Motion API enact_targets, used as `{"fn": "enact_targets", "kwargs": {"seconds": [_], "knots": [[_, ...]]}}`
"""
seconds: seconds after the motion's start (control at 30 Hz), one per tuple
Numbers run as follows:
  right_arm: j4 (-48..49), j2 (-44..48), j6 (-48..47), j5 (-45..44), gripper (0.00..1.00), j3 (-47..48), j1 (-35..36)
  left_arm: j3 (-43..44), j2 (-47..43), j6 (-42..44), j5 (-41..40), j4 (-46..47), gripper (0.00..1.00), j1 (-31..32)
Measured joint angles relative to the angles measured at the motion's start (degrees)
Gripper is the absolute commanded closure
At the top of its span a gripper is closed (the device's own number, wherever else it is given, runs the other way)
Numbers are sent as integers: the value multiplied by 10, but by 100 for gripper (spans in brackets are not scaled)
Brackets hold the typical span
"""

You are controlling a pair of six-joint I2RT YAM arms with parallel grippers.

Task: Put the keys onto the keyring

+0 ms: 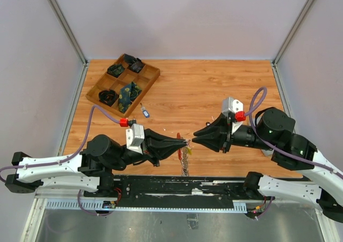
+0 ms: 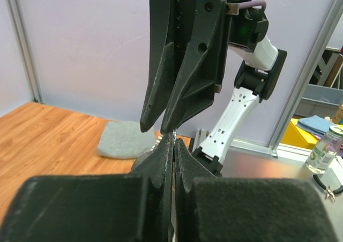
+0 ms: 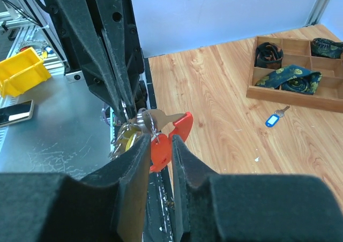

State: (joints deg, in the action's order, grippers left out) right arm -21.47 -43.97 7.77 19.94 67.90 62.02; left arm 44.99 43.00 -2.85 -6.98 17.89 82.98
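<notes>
1. Find the left gripper (image 1: 186,143) just below the centre of the top view, pointing toward the right of the frame. Its jaws are pressed fully together and pinch the keyring (image 3: 140,119). In the right wrist view the silvery loops sit at the very tips of these fingers, left of centre.

2. Find the right gripper (image 1: 194,140) tip to tip with the left one, pointing toward the left of the frame. Its jaws stand narrowly apart. In the left wrist view a slit of background shows between its two fingertips (image 2: 144,125), which point down at the closed tips of the left gripper.

3. Check the red plastic part (image 3: 185,125) of the keyring. In the right wrist view it curves from right of centre down into the gap between the right gripper's fingers. You cannot tell whether either finger touches it.

4. Note the yellow-headed key (image 3: 126,137). It hangs in the cluster under the loops, at the left side of that gap.

5. The cluster hangs from the left gripper's tips at the near edge of the wooden table (image 1: 214,87), in the lower centre of the top view.

6. A blue-tagged key (image 1: 144,112) lies flat on the table, well apart from both grippers and just beside the wooden tray (image 3: 289,101). The tray sits in the upper left of the top view and holds dark items (image 1: 109,96).
</notes>
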Motion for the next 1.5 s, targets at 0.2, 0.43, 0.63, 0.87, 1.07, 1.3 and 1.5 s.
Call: {"fn": "enact_targets", "kwargs": {"seconds": [0.2, 0.43, 0.63, 0.87, 1.07, 1.3, 1.5], "knots": [[-17, 19, -27, 23, 72, 0, 0, 0, -2, 0, 0, 0, 99, 0], [-15, 10, -44, 87, 82, 2, 0, 0, -2, 0, -1, 0, 99, 0], [-15, -18, -48, 124, 76, 8, 0, 0, -2, 0, -4, 0, 100, 0], [-15, -25, -49, 115, 70, 8, 0, 0, -2, 0, -4, 0, 99, 0], [-15, -19, -50, 103, 70, 8, 0, 0, -2, 0, -4, 0, 99, 0], [-7, -22, -49, 107, 78, 8, 0, 0, 1, 0, -3, 0, 99, 0], [2, -32, -47, 117, 89, 8, 0, 0, 4, 0, 0, 0, 100, 0]]}}
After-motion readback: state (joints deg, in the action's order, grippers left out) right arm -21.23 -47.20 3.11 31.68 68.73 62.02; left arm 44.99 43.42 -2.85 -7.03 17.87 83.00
